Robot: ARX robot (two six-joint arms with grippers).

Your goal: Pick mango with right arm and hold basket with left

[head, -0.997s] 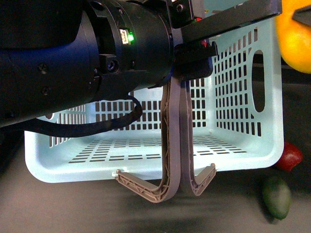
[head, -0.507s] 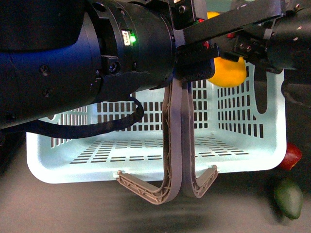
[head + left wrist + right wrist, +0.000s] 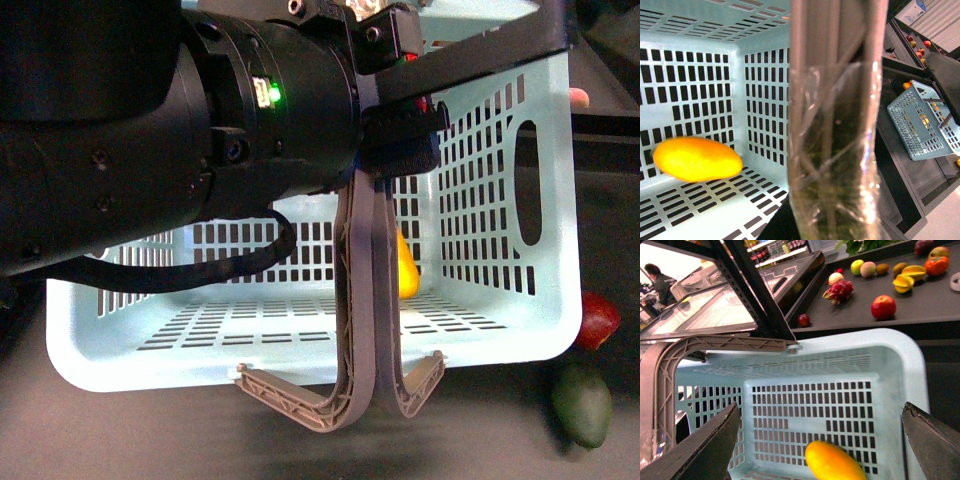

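Mango (image 3: 405,272): yellow-orange, inside the basket (image 3: 150,365), low by the far wall; in the front view partly hidden behind the handles (image 3: 355,300).
Left end effector (image 3: 400,140): clamped on the two brown handles where they meet.
Right end effector (image 3: 820,412): fingers spread wide, empty, above the basket, with the mango below.
Dark red fruit (image 3: 598,320) and green fruit (image 3: 582,403): on the counter (image 3: 150,440), right of the basket.

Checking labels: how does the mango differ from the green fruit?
Colour: the mango is yellow-orange, the green fruit dark green. Place: the mango is inside the basket, the green fruit outside it on the dark surface. View: the mango is partly hidden by the handles, the green fruit shows whole. Both are smooth ovals.
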